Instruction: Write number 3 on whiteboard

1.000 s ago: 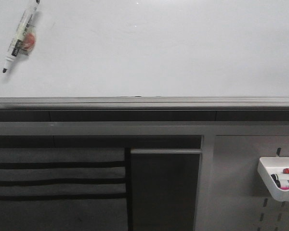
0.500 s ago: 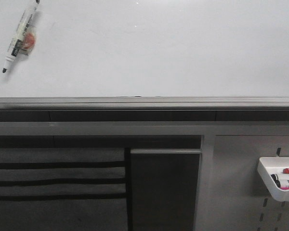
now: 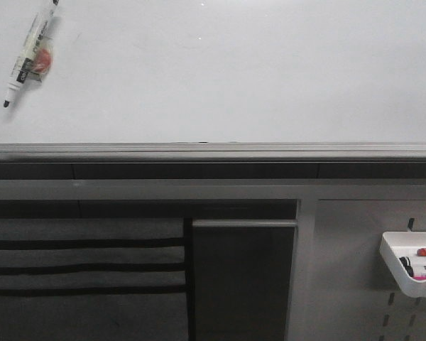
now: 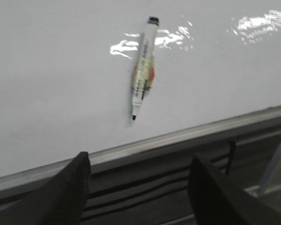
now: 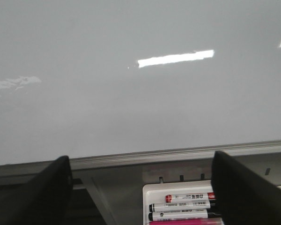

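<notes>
The whiteboard (image 3: 234, 71) is a plain glossy white board with a grey edge rail (image 3: 213, 150). No number 3 shows on it. A white marker (image 3: 30, 53) with a black tip sticks to the board at the front view's upper left, and it also shows in the left wrist view (image 4: 143, 70). My left gripper (image 4: 138, 187) is open and empty, below the rail and short of the marker. My right gripper (image 5: 140, 192) is open and empty, facing the board (image 5: 131, 93) above a marker tray. Neither gripper shows in the front view.
A small white tray (image 3: 412, 266) holding several markers hangs on a perforated panel at the lower right; it also shows in the right wrist view (image 5: 152, 194). Below the rail are a grey frame (image 3: 199, 189) and a dark panel (image 3: 241, 284).
</notes>
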Controlling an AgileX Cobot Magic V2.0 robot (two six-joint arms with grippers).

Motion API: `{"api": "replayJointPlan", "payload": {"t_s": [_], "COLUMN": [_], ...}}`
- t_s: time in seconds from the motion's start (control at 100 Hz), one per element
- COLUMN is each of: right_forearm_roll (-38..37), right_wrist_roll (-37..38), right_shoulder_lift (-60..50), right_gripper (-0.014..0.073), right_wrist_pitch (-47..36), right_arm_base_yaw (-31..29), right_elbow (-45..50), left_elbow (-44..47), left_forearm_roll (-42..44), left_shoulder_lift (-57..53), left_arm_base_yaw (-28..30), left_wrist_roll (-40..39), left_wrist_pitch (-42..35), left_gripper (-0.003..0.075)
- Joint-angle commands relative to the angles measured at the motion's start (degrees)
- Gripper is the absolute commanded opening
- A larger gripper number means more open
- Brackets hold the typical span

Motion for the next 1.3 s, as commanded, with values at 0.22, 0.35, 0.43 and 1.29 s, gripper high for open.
{"api": "replayJointPlan", "payload": {"t_s": [0.22, 0.35, 0.43, 1.29], "right_forearm_roll": [3.0, 2.7, 2.7, 2.6], "right_wrist_roll": [-6.9, -6.9, -6.9, -6.9], "right_shoulder_lift": [8.0, 11.3, 12.6, 13.2], "right_gripper": [0.0549, 0.0549, 0.0549, 0.0549], "right_wrist_pitch": [1.2, -0.8, -2.3, -3.1], "right_arm_base_yaw": [13.2, 16.1, 16.2, 16.2], "right_elbow": [-5.1, -6.2, -6.2, -6.2], "left_elbow": [-9.5, -12.7, -14.6, -17.0], "left_forearm_roll": [3.4, 3.5, 4.5, 7.2], "left_shoulder_lift": [20.8, 28.3, 32.4, 47.4], "left_arm_base_yaw": [-2.7, -2.7, -2.7, -2.7], "left_wrist_roll": [1.5, 1.5, 1.5, 1.5], "left_wrist_pitch": [-7.0, -10.0, -12.0, -28.0], "left_gripper": [0.0421, 0.0421, 0.0421, 0.0181]}}
